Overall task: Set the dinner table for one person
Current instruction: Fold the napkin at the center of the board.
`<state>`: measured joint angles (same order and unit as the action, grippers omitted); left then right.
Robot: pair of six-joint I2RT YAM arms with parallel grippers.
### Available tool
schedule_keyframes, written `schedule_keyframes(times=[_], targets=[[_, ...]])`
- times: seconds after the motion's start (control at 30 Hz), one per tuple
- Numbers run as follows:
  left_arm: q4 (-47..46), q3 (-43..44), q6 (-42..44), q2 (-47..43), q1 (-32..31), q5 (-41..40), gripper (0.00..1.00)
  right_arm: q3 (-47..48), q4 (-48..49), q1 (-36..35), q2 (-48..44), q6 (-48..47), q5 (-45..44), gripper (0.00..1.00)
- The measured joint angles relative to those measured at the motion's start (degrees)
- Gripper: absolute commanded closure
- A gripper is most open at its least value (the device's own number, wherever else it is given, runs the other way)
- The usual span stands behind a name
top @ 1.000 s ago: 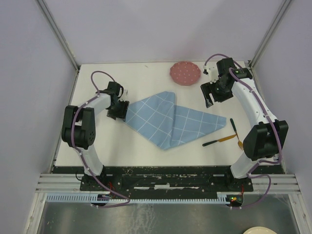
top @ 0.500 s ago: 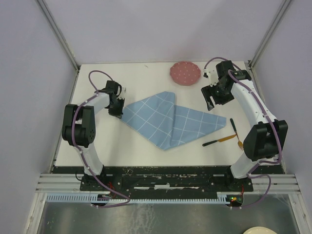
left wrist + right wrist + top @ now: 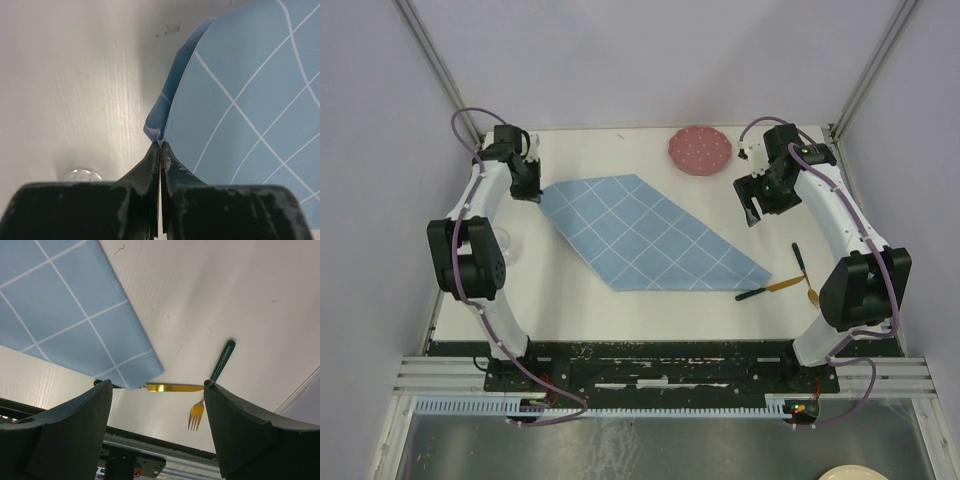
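Dinner table (image 3: 570,300): matte white square top fills the bay, pale lilac walls (image 3: 380,150) + metal corner posts (image 3: 440,70) round it. Blue grid placemat (image 3: 640,235) spread across ctr, L gripper (image 3: 527,188) pinched tight on its 10 o'clock corner. R gripper (image 3: 751,213) jaws wide, holding nothing, over 2 o'clock; pink plate (image 3: 700,150) at 1, knife (image 3: 767,290) + fork (image 3: 804,275) at 4.

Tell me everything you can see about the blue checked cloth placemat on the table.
The blue cloth placemat with thin white grid lines lies spread mostly flat across the white tabletop. The left gripper is shut on its far-left corner, which folds up slightly there. Its opposite corner reaches the gold knife with a dark handle and seems to overlap it.
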<state>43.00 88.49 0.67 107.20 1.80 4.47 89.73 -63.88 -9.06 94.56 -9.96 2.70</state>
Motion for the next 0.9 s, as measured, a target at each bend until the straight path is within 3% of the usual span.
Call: schedule_keyframes(times=[0.23,0.6,0.9], targets=[[4.2,8.39,0.0,0.0,2.56,-0.9,0.97,0.0,0.0,0.0,0.0,0.0,-0.09,0.18],[7.04,10.21,-0.02,0.07,3.13,-0.85,0.97,0.0,0.02,0.0,0.0,0.0,-0.42,0.18],[11.23,28.7,0.02,3.17,4.98,-0.87,0.97,0.0,0.04,0.0,0.0,0.0,-0.44,0.18]])
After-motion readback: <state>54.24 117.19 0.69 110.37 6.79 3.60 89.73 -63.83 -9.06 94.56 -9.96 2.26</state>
